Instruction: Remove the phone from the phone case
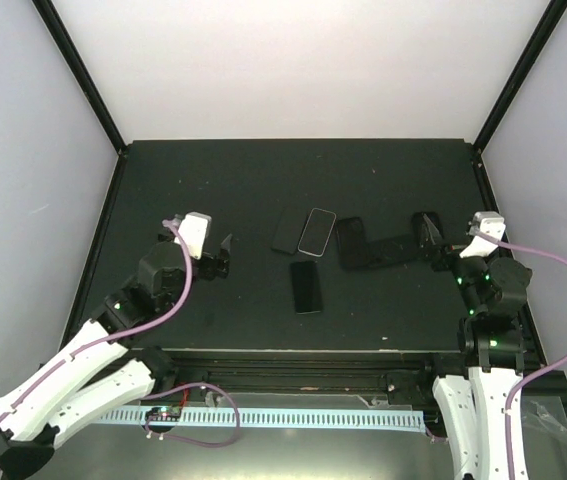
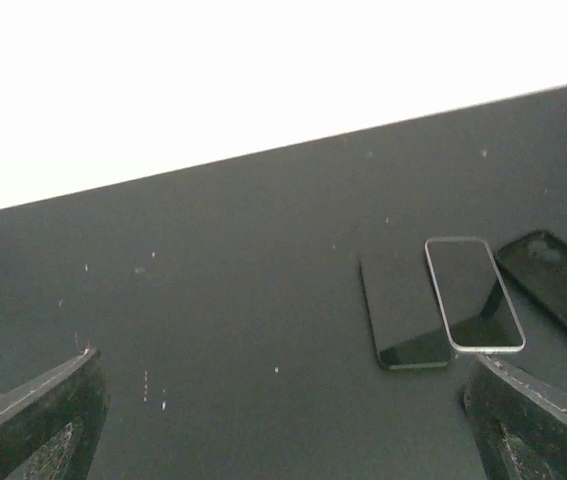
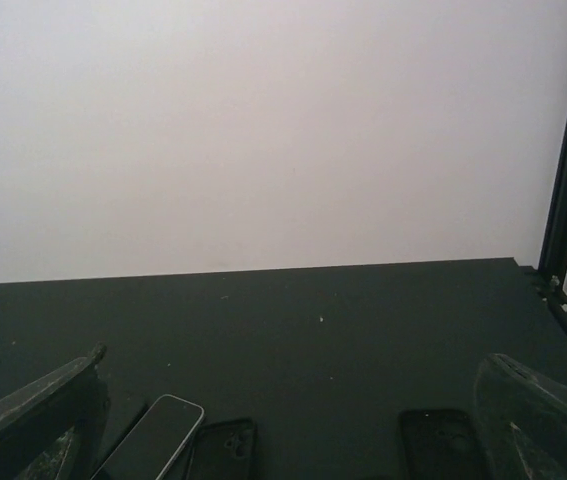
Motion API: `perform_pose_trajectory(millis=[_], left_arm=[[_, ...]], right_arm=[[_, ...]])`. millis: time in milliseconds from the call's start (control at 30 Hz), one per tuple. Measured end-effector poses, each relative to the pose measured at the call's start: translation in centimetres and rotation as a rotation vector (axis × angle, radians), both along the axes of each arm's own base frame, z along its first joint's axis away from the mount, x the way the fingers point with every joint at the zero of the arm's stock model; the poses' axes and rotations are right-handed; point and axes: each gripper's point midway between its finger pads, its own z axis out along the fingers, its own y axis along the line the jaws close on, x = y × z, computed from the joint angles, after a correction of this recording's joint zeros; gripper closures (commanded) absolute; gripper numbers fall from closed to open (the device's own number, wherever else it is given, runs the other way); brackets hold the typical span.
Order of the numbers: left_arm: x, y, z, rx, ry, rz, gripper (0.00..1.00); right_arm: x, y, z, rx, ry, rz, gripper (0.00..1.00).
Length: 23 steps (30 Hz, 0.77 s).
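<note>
Both grippers are released, jaws spread wide, nothing in either. The left gripper [image 1: 221, 250] hangs high over the table [image 1: 213, 180], to the left of the row of phones and not touching any. Its wrist camera shows a dark phone [image 2: 403, 310] and a silver-edged phone [image 2: 473, 295] lying flat side by side, ahead and toward its right finger. A black phone case [image 2: 558, 285] lies just past them. A second dark phone [image 1: 306, 287] lies alone, nearer the arms. The right gripper [image 1: 428, 240] is at the right end of the row, high above the table, with a second black case [image 1: 393, 250] lower down. Can't tell whether either case has a phone in it.
</note>
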Motion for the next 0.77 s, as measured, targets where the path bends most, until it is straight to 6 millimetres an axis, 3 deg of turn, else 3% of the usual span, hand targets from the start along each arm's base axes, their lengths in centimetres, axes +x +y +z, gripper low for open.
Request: perform_pose_trajectory(millis=[300,767], left_arm=[[-1.3,2.4,4.1,-0.106,-0.160,0.057,0.01],[-0.6,2.5,3.5,-0.079,-0.149,0.086,0.01]], right_arm=[[0.1,-0.3,0.0,0.007,0.002,-0.008,0.00],[-0.3,1.1,0.2,0.007,-0.006,0.076,0.00]])
